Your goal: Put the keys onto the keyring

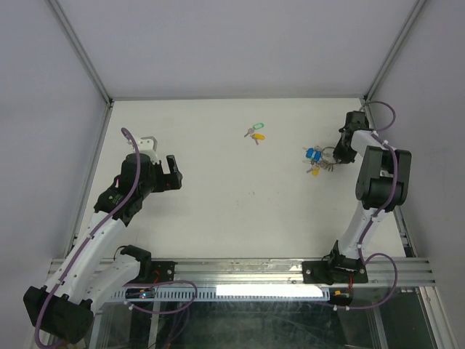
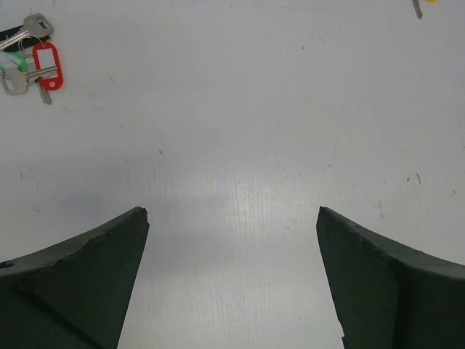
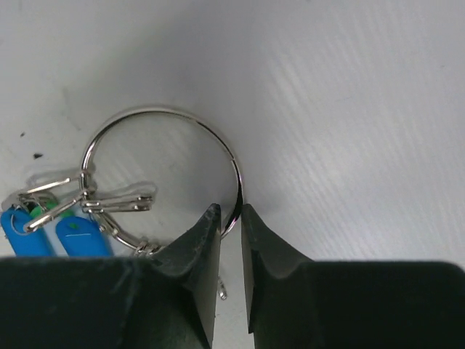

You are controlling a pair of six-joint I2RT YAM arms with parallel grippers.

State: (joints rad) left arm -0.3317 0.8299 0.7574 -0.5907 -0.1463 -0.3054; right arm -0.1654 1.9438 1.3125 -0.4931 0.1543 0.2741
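From the overhead view, the keys (image 1: 255, 131) lie loose on the white table (image 1: 218, 211), above centre. There is one green tag and, just below it, one yellow. Their blades trail towards the lower left, though they are too small to read exactly. Right of centre, the keyring (image 1: 325, 156) lies with its bunch spread to the left and below it. The right gripper (image 1: 338, 151) comes down onto the ring's right side from the upper right. The left gripper (image 1: 172, 172) sits well apart at the left, pointing right, with its jaws spread wide over bare table.

From the left wrist, two dark fingers (image 2: 87, 276) stand at the bottom corners with a broad stretch of table between them, holding nothing. In the upper left corner lies a small key cluster (image 2: 29, 54). Its red tag (image 2: 47, 64) has its long axis running up and down the frame, with silver blades crossing it.

From the right wrist, the ring lies flat. Blue tags (image 3: 78, 236) hang off its lower left, with their long axes running down behind the gripper body. The ring's lower right arc passes into the narrow slot between the fingertips and lies against the right-hand one. A sliver of table shows on the other side, so I cannot tell whether the wire is truly pinched.
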